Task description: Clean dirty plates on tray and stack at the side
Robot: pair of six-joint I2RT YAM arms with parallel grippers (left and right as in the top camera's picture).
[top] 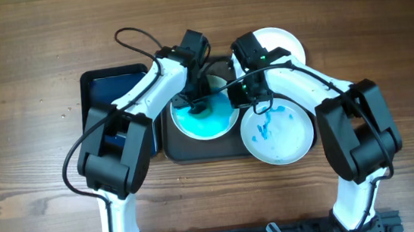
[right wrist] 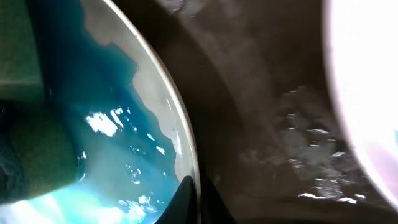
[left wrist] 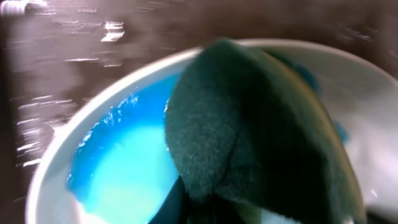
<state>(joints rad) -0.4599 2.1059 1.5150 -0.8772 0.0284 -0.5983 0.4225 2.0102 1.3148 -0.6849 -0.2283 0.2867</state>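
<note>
A white plate (top: 215, 123) smeared with wet blue sits on the dark tray (top: 195, 149). My left gripper (top: 193, 100) is shut on a dark green sponge (left wrist: 261, 137) and presses it into this plate (left wrist: 118, 168). My right gripper (top: 240, 94) is shut on the plate's right rim (right wrist: 185, 149), one finger inside and one outside (right wrist: 199, 202). The sponge also shows at the left of the right wrist view (right wrist: 31, 155). A second plate (top: 279, 133) with blue smears lies at the tray's right edge. A clean white plate (top: 285, 41) lies behind the right arm.
A black bin with a blue inside (top: 109, 91) stands left of the tray, partly under the left arm. Cables loop over the back of the tray. Bare wooden table (top: 27, 148) lies to the far left and far right.
</note>
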